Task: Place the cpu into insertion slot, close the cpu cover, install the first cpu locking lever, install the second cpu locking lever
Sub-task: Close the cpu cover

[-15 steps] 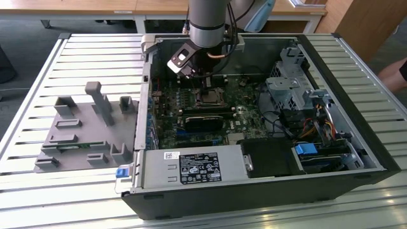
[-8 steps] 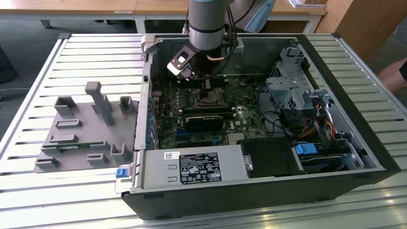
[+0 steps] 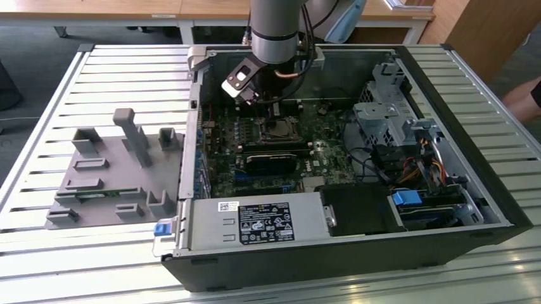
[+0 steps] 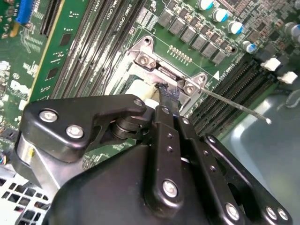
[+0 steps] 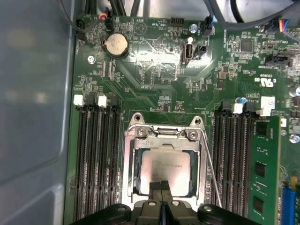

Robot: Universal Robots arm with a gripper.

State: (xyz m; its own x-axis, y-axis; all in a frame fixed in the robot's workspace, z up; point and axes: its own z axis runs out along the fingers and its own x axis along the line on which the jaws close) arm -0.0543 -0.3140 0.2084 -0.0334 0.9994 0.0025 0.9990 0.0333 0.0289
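In the first wrist view the cpu [image 5: 165,165] lies flat in the insertion slot [image 5: 136,123], its pale metal face showing through the window of the cpu cover [image 5: 165,143], which lies down over it. My gripper [image 5: 161,186] is shut with nothing between its fingers, and its tips rest at the cover's near edge. In the second wrist view the fingertips [image 4: 167,92] touch the socket's metal frame. A thin locking lever [image 4: 239,108] sticks up free beside the socket; it also shows as a rod [image 5: 211,173]. In the exterior view the gripper [image 3: 268,107] hangs just above the socket [image 3: 277,128].
Black memory slots [image 5: 96,159] flank the socket, with a green card [image 5: 265,164] beyond them. The grey case wall [image 5: 33,117] stands close by. In the exterior view a power supply [image 3: 253,221] is in front, a drive cage [image 3: 384,120] at its right, a grey fixture [image 3: 110,171] at its left.
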